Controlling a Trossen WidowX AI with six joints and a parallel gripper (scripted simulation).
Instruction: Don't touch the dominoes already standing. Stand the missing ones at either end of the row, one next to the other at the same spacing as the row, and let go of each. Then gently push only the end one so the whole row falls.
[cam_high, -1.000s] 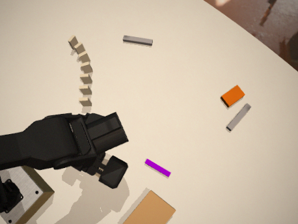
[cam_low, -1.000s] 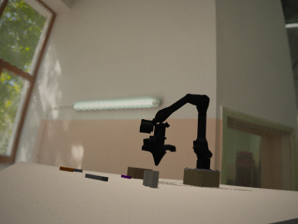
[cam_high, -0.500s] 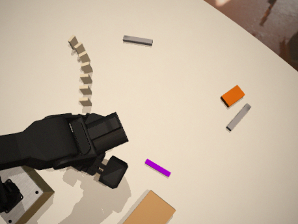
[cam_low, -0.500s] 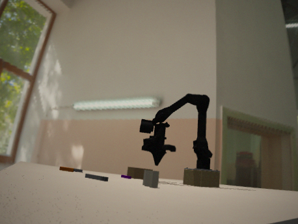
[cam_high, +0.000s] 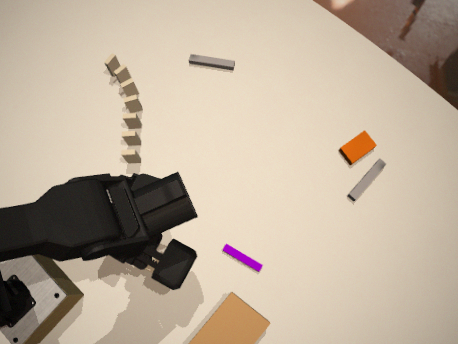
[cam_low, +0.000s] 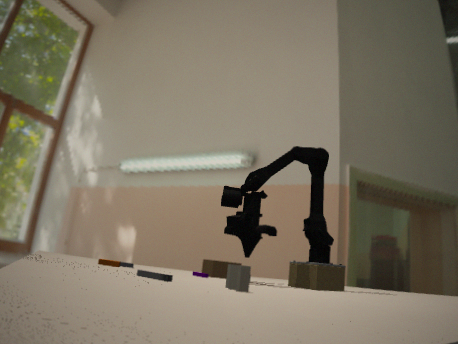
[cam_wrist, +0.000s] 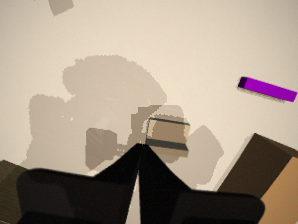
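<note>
Seven pale dominoes, one of them the near end domino (cam_high: 131, 156), stand in a curved row at upper left in the top view. In the exterior view the row (cam_low: 238, 278) shows end-on as a grey block. My gripper (cam_low: 247, 256) (cam_wrist: 141, 149) is shut and empty, pointing down above the table; the arm hides its fingertips in the top view. Another beige domino (cam_wrist: 167, 132) is just right of the fingertips in the wrist view. I cannot tell whether it stands or lies, and the arm hides it in the top view.
Two grey bars (cam_high: 212, 62) (cam_high: 366, 180), an orange block (cam_high: 358, 147) (cam_low: 109, 262) and a purple bar (cam_high: 242, 258) (cam_low: 200, 274) (cam_wrist: 270, 90) lie on the table. A large tan block (cam_high: 231, 320) (cam_wrist: 282, 187) is near the arm's base (cam_high: 62, 300) (cam_low: 317, 276).
</note>
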